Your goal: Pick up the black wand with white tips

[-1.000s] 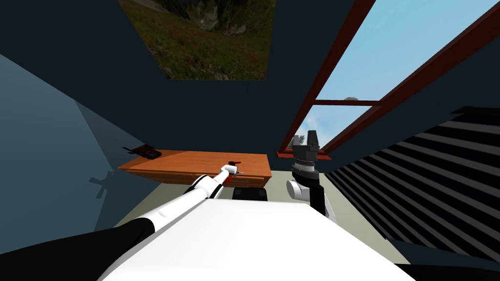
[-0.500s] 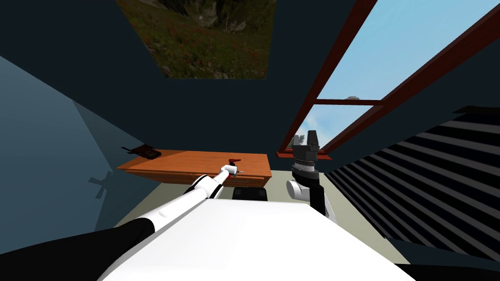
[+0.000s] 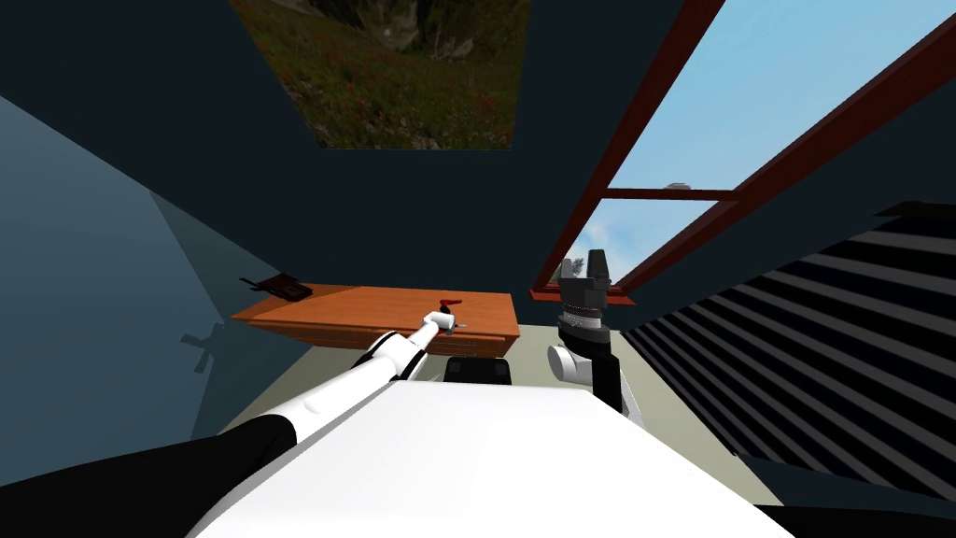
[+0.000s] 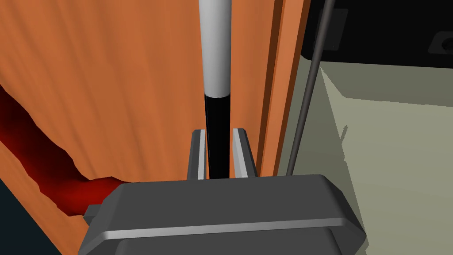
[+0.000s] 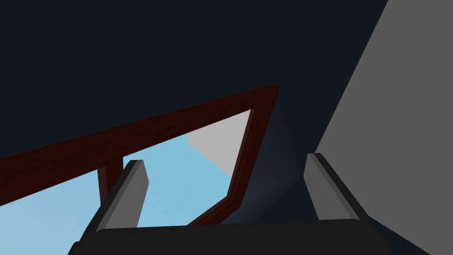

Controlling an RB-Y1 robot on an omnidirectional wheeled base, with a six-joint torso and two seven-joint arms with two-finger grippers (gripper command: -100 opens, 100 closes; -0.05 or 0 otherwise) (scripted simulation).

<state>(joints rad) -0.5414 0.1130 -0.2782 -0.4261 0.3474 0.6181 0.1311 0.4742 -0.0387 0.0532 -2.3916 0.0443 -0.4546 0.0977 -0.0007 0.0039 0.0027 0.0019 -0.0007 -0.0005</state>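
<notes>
Black wand [image 4: 216,104] pinched in left gripper [image 4: 218,131] jaws, right gripper [image 5: 223,160] jaws wide

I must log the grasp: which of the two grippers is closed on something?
The left gripper: its fingers press the black shaft of the wand. The right gripper stands wide open, holding nothing.

Dim room, daylight through window [image 3: 747,93], hard shadows, splayed edges
</notes>
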